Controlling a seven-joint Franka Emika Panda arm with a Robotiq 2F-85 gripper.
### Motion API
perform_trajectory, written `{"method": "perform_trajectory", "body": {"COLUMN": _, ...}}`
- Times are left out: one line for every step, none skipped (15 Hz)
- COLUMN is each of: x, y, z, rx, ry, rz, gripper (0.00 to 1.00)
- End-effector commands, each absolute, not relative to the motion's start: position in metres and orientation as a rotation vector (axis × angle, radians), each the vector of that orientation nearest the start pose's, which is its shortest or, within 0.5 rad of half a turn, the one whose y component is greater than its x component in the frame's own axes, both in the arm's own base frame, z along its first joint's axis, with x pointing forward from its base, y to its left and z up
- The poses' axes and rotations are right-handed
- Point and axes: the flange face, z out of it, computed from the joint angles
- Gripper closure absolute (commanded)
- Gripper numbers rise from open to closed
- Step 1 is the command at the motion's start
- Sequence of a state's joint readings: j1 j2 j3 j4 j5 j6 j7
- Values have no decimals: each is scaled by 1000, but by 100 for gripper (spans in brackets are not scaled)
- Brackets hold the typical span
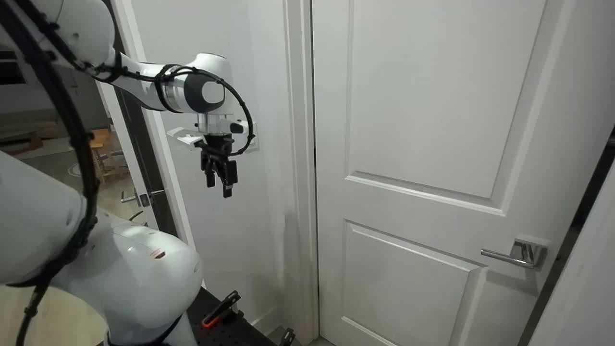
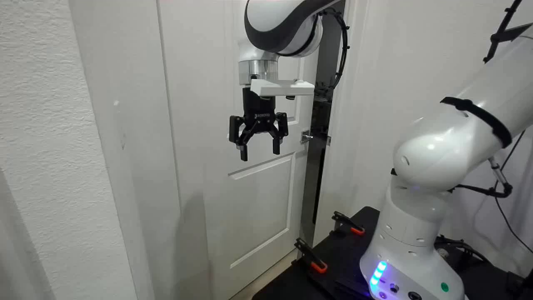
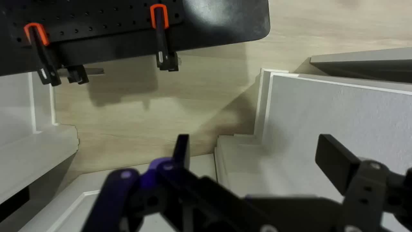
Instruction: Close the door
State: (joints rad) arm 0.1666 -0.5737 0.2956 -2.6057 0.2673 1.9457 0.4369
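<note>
The door (image 1: 423, 192) is tall and white with recessed rectangular panels. It stands ajar, with a dark gap along its handle-side edge in both exterior views; the door also shows in an exterior view (image 2: 258, 212) behind my gripper. Its silver lever handle (image 1: 521, 254) sits on a square plate and also shows in an exterior view (image 2: 306, 136). In the wrist view part of the door (image 3: 77, 212) lies at the lower left. My gripper (image 2: 260, 153) points down, open and empty, apart from the door. It also shows in an exterior view (image 1: 219, 189) and the wrist view (image 3: 254, 138).
A black table (image 2: 287, 287) carries the robot base, with clamps (image 2: 312, 258) along its edge near the door. A white wall (image 1: 235, 206) stands beside the hinge side. Another door with a lever handle (image 1: 141, 198) stands behind the arm.
</note>
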Motion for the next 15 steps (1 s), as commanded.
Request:
{"method": "perform_trajectory", "body": {"x": 316, "y": 175, "z": 423, "rx": -3091, "ry": 215, "rz": 191, "gripper": 0}}
{"method": "perform_trajectory", "body": {"x": 316, "y": 175, "z": 423, "rx": -3091, "ry": 215, "rz": 191, "gripper": 0}}
{"method": "perform_trajectory", "body": {"x": 316, "y": 175, "z": 423, "rx": -3091, "ry": 215, "rz": 191, "gripper": 0}}
{"method": "perform_trajectory", "body": {"x": 316, "y": 175, "z": 423, "rx": -3091, "ry": 215, "rz": 191, "gripper": 0}}
{"method": "perform_trajectory", "body": {"x": 318, "y": 176, "z": 424, "rx": -3093, "ry": 259, "rz": 185, "gripper": 0}}
{"method": "perform_trajectory", "body": {"x": 322, "y": 176, "z": 424, "rx": -3089, "ry": 346, "rz": 172, "gripper": 0}}
{"method": "perform_trajectory", "body": {"x": 327, "y": 175, "z": 424, "rx": -3078, "ry": 445, "rz": 142, "gripper": 0}}
{"method": "perform_trajectory", "body": {"x": 333, "y": 173, "z": 425, "rx": -3075, "ry": 534, "rz": 110, "gripper": 0}}
{"method": "perform_trajectory", "body": {"x": 339, "y": 171, "z": 425, "rx": -3069, "ry": 611, "rz": 76, "gripper": 0}}
{"method": "perform_trajectory", "body": {"x": 347, "y": 168, "z": 425, "rx": -3059, "ry": 690, "rz": 43, "gripper": 0}}
{"method": "perform_trajectory", "body": {"x": 353, "y": 165, "z": 424, "rx": -3047, "ry": 771, "rz": 8, "gripper": 0}}
{"method": "perform_trajectory", "body": {"x": 360, "y": 161, "z": 423, "rx": -3038, "ry": 850, "rz": -28, "gripper": 0}}
{"method": "perform_trajectory", "body": {"x": 366, "y": 158, "z": 422, "rx": -3028, "ry": 932, "rz": -61, "gripper": 0}}
{"method": "perform_trajectory", "body": {"x": 372, "y": 153, "z": 421, "rx": -3013, "ry": 1013, "rz": -92, "gripper": 0}}
{"method": "perform_trajectory", "body": {"x": 377, "y": 148, "z": 419, "rx": -3001, "ry": 1096, "rz": -120, "gripper": 0}}
